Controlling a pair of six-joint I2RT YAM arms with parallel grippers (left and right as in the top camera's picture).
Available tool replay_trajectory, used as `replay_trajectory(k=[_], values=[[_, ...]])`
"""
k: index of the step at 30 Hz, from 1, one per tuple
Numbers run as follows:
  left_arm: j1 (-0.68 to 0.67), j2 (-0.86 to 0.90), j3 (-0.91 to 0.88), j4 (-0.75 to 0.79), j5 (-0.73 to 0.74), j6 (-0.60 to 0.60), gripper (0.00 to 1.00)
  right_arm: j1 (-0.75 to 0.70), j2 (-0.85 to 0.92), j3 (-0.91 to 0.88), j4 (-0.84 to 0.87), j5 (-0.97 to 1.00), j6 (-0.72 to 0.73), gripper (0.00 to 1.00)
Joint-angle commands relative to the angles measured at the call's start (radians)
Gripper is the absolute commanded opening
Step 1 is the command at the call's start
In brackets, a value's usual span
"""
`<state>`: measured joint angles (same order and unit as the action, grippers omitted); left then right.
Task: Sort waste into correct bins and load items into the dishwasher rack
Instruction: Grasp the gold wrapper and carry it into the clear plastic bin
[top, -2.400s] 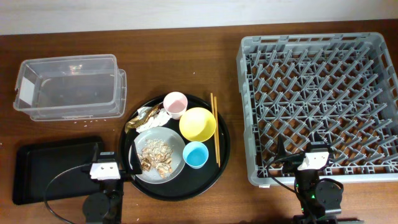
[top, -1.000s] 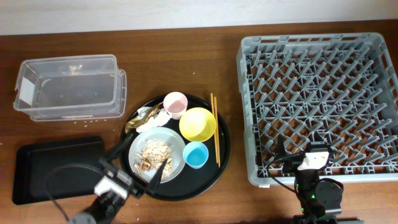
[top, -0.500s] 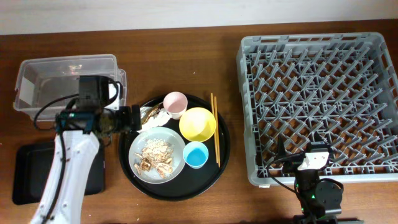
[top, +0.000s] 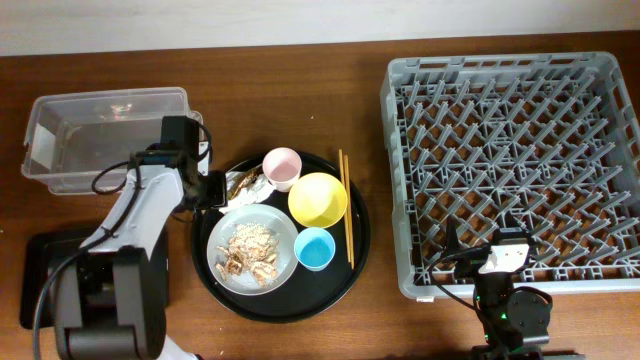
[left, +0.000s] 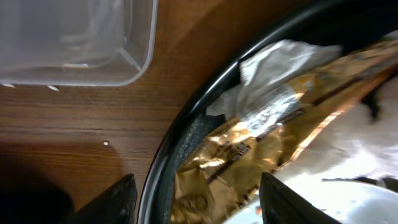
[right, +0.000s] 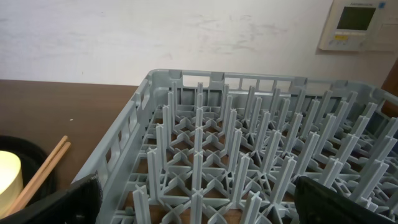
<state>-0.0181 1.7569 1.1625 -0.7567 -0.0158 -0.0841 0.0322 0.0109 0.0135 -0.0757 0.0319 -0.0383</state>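
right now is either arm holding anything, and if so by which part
Nothing is held. The left gripper is open over the brown-gold wrapper at the edge of the round tray; the right gripper is open and empty at the dishwasher rack.

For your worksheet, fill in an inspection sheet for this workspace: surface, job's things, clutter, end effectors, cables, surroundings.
Surface: brown wooden table, a few crumbs on it.
Job's things: clear tub and flat black tray at left; dishwasher rack at right, nothing in it. Pink cup, yellow bowl, blue cup, plate with food scraps, tissue and wrapper sit on the round black tray.
Clutter: chopsticks on that tray.
End effectors: left end effector open, astride the wrapper; right end effector open, at the rack's near edge.
Cables: black cable loops by the tub.
Surroundings: pale wall, control panel.
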Motion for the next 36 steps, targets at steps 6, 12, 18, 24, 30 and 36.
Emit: replay_trajectory(k=[6,12,18,24,30,36], values=[[0.002,0.049,0.013,-0.003,0.022,-0.006,0.41,-0.006,-0.006,-0.008,-0.004,0.005,-0.006,0.99],[0.002,0.049,0.013,-0.082,0.053,-0.006,0.4,-0.006,-0.006,-0.008,-0.004,0.005,-0.006,0.99],[0.002,0.049,0.013,-0.082,0.053,-0.006,0.06,-0.006,-0.006,-0.008,-0.004,0.005,-0.006,0.99],[0.002,0.003,0.073,-0.159,0.073,-0.006,0.01,-0.006,-0.006,-0.008,-0.004,0.005,-0.006,0.99],[0.002,-0.187,0.089,-0.056,0.071,-0.006,0.01,-0.006,-0.006,-0.008,-0.004,0.005,-0.006,0.99],[0.045,-0.2,0.089,0.29,-0.209,-0.305,0.01,-0.006,-0.006,-0.008,-0.004,0.005,-0.006,0.99]])
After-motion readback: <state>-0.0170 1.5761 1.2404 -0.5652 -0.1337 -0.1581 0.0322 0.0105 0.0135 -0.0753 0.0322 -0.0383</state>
